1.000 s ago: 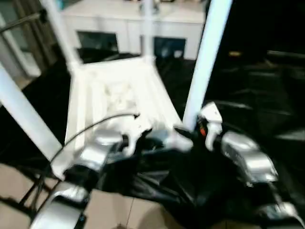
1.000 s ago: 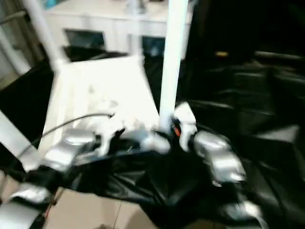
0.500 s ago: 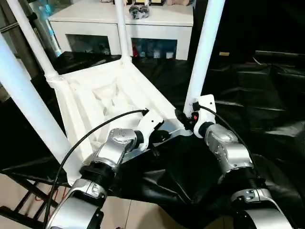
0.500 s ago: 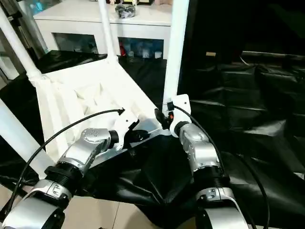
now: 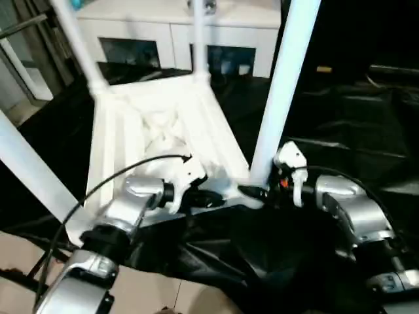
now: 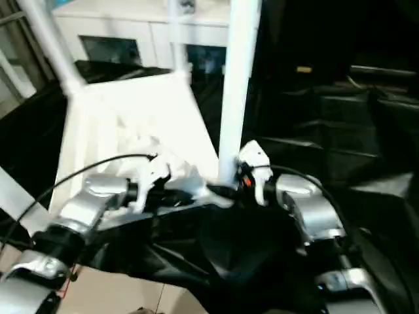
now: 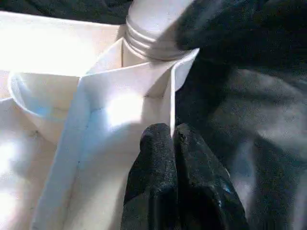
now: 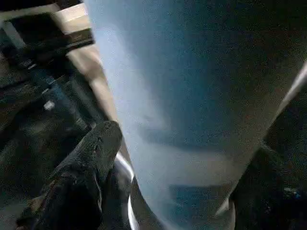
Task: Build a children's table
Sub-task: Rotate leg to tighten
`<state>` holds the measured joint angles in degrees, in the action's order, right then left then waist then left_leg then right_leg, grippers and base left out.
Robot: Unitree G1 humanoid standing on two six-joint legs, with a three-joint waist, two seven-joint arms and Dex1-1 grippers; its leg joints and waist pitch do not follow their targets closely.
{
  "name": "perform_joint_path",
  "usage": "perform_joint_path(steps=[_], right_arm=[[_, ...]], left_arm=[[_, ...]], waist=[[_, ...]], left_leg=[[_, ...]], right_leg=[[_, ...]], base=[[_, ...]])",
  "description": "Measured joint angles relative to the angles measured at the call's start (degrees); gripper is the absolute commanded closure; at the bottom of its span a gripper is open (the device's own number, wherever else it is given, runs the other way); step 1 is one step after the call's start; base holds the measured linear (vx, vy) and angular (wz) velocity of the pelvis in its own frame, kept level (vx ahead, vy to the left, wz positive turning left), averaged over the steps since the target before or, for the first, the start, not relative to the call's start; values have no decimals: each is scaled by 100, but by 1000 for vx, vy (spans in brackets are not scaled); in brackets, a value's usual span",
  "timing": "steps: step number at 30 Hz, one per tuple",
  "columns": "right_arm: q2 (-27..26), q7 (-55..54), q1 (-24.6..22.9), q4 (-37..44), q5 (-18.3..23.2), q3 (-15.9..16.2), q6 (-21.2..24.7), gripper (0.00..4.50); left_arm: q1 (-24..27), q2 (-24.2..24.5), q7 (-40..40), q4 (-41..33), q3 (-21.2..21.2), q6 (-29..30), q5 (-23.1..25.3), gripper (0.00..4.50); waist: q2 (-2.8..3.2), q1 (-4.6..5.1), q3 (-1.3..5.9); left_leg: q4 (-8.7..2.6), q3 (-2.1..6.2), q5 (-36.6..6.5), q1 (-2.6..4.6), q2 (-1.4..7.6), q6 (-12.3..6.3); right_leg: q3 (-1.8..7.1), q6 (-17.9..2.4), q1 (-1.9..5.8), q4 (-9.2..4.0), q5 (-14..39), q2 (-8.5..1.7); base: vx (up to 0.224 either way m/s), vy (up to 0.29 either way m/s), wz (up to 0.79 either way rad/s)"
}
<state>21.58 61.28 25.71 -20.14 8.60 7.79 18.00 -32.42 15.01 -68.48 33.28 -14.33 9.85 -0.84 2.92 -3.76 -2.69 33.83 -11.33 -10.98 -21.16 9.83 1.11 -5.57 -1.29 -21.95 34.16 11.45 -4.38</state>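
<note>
Compared with half a second earlier, the head camera has swung, and the right gripper (image 5: pixel 267 191) has opened wider around the near-right leg (image 5: pixel 283 91). Upside down on the black-draped desk (image 5: pixel 366 124) lies the tabletop (image 5: pixel 163 131), ribbed underside up, with four legs standing in its corner sockets: near-right, near-left (image 5: pixel 29 170), far-left (image 5: pixel 77 42) and far-right (image 5: pixel 198 36). At the foot of the near-right leg the right jaws stand well apart on either side of the tube; one finger (image 8: pixel 81 177) sits just beside the leg's wall, and the pictures do not show a firm clamp. The left gripper (image 7: pixel 173 143) has its jaws closed on the thin outer edge wall of the tabletop just beside the near-right socket (image 7: pixel 153 48), where the leg's ringed end enters.

Step in hand, by judgement: seating or tightening the last leg, the left arm steadying the tabletop. All four legs appear fitted, so the build looks nearly done. The next move likely calls for a fresh grip on the leg to turn or press it home, or for withdrawing both arms without tipping the table.
</note>
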Motion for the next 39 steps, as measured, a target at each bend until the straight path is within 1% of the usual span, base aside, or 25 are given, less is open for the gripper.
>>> perform_joint_path(steps=[1, 2, 3, 6, 8, 12, 18, 21, 23, 25, 26, 27, 29, 33, 36, 37, 38, 39], right_arm=[[50, 125, -41, 35, 20, 30, 19, 109], [94, 233, -81, 68, 29, 57, 50, 131], [140, 356, -127, 89, 33, 89, 84, 140], [231, 502, -133, 148, 39, 165, 158, 144], [264, 577, -144, 181, 43, 203, 174, 171], [291, 613, -176, 279, 43, 218, 175, 201], [282, 587, -217, 340, 33, 215, 175, 210], [226, 442, -300, 376, 31, 143, 175, 212], [97, 129, -319, 312, -16, 47, 175, 212], [-236, -540, -255, 51, -120, -188, 165, 213], [-366, -851, -202, -75, -179, -265, 164, 214], [-507, -1223, -120, -227, -232, -358, 165, 214], [-725, -1783, -9, -439, -274, -519, 165, 215], [-1094, -2760, 219, -817, -379, -731, 162, 215], [-1431, -3470, 430, -1127, -486, -899, 103, 215], [-1495, -3618, 494, -1223, -504, -949, 57, 215], [-1531, -3708, 546, -1283, -504, -971, 31, 145], [-1581, -3731, 577, -1348, -488, -1022, 13, 145]], left_arm=[[12, 36, -109, -11, -25, 4, -20, 450], [36, 65, -204, -46, -40, 13, -37, 450], [41, 111, -319, -66, -73, 24, -61, 450], [43, 189, -499, -108, -111, 60, -73, 450], [43, 213, -575, -110, -117, 100, -89, 450], [44, 239, -646, -123, -127, 125, -117, 450], [52, 242, -621, -135, -129, 138, -120, 450], [58, 201, -500, -121, -120, 138, -114, 450], [58, 93, -261, -36, -42, 136, -81, 450], [12, -123, 246, 161, 103, 120, 12, 450], [-32, -213, 476, 240, 109, 117, 74, 450], [-104, -331, 741, 357, 112, 120, 111, 450], [-165, -536, 1139, 491, 160, 141, 135, 450], [-303, -852, 1814, 682, 227, 248, 233, 450], [-351, -1028, 2225, 798, 326, 254, 311, 450], [-368, -1073, 2328, 817, 329, 254, 335, 450], [-373, -1092, 2393, 820, 328, 254, 345, 450], [-373, -1098, 2416, 820, 328, 254, 349, 450]], waist=[[0, -8, 0], [-1, -15, -1], [-2, -21, -1], [-1, -21, -1], [-2, -22, -1], [-1, -26, -1], [-1, -32, 0], [-2, -51, 0], [-7, -41, 4], [-10, 26, 4], [-10, 60, 3], [-12, 118, 1], [-13, 193, 0], [2, 267, 3], [4, 361, 2], [3, 376, 1], [1, 390, -1], [1, 405, -1]], left_leg=[[2, -2, -1, 3, 0, -1], [6, -4, -12, 2, -1, 16], [8, -6, -17, 2, -1, 24], [9, -9, -17, 8, 0, 27], [9, -9, -17, 10, 0, 27], [9, -9, -17, 7, 1, 27], [9, -9, -16, 8, 1, 26], [12, -9, -16, 13, 1, 26], [19, -9, -14, 31, 3, 27], [26, -9, -14, 78, 3, 28], [27, -8, -15, 109, 3, 28], [28, -5, -15, 123, 1, 29], [27, -1, -15, 120, 0, 29], [23, 5, -16, 118, -4, 28], [20, 7, -16, 120, -9, 27], [22, 7, -17, 120, -13, 27], [22, 7, -17, 119, -17, 26], [22, 10, -17, 116, -20, 25]], right_leg=[[1, 0, 5, -2, 0, -1], [4, 0, 6, -2, 0, -2], [8, -1, 7, -1, -1, -2], [12, -3, 12, 1, -3, -2], [12, -3, 13, 4, -3, -2], [11, -2, 11, 3, -3, -2], [11, -2, 11, 4, -3, -2], [11, -2, 17, 9, -4, -2], [11, -2, 34, 12, -5, -2], [12, 4, 77, 9, -3, -2], [12, 31, 105, -1, 13, -2], [11, 41, 117, -13, 20, -4], [8, 43, 117, -39, 21, -5], [0, 43, 114, -93, 20, -6], [-3, 43, 110, -120, 21, -7], [-3, 43, 107, -123, 21, -10], [-3, 43, 107, -127, 21, -14], [-3, 43, 109, -132, 21, -16]], base=[[0, 0, 0], [0, 0, 0], [0, 0, 0], [0, 0, 0], [0, 0, 0], [0, 0, 0], [0, 0, 0], [0, 0, 0], [0, 0, 0], [0, 0, 0], [0, 0, 0], [0, 0, 0], [0, 0, 0], [0, 0, 0], [0, 0, 0], [0, 0, 0], [0, 0, 0], [0, 0, 0]])
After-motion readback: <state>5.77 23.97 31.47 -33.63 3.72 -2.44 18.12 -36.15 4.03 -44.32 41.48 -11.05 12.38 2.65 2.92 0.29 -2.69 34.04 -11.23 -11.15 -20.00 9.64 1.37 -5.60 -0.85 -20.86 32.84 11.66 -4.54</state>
